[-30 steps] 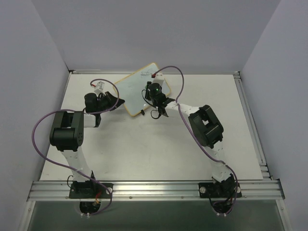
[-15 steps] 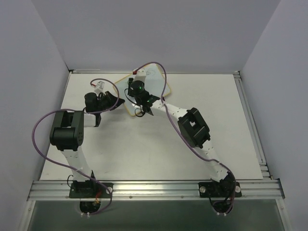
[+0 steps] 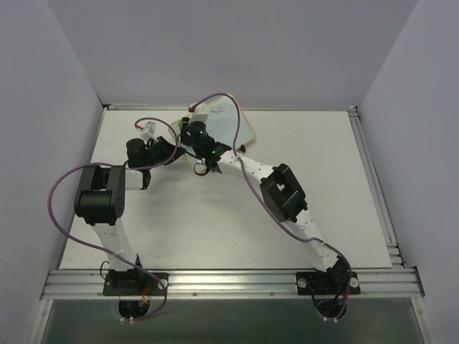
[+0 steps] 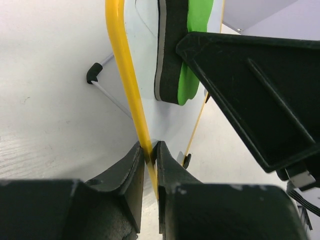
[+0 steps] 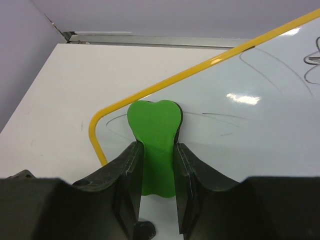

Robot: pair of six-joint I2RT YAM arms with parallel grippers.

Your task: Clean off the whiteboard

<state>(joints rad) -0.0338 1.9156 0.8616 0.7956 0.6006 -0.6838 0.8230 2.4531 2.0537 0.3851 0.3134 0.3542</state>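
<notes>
The left arm reaches forward along the left side of the desk (image 3: 179,222), elbow folded back near its base. Its left tool (image 4: 149,155) is clenched on the thin yellow frame of the whiteboard (image 4: 142,55), pinching the edge between both fingers. The right arm stretches diagonally from its base to the far middle of the desk, wrist bent down over the board. The right tool (image 5: 154,165) grasps a green eraser (image 5: 152,135) and presses its dark foam underside against the glossy surface, close to the board's rounded corner and near the left tool.

The whiteboard sits at the far middle of the desk, turned diagonally.

Over the last second the right wrist has swept leftward across the board, from its middle toward the corner the left tool holds. The left arm has not visibly moved.

From above, the right wrist and a purple cable (image 3: 215,97) cover much of the board, and the eraser is partly hidden there. Thin dark scribbles (image 5: 312,62) show at the right edge of the right wrist view, cut off by the frame. Small black feet show in the left wrist view. I cannot tell whether the board lies flat or is propped.
</notes>
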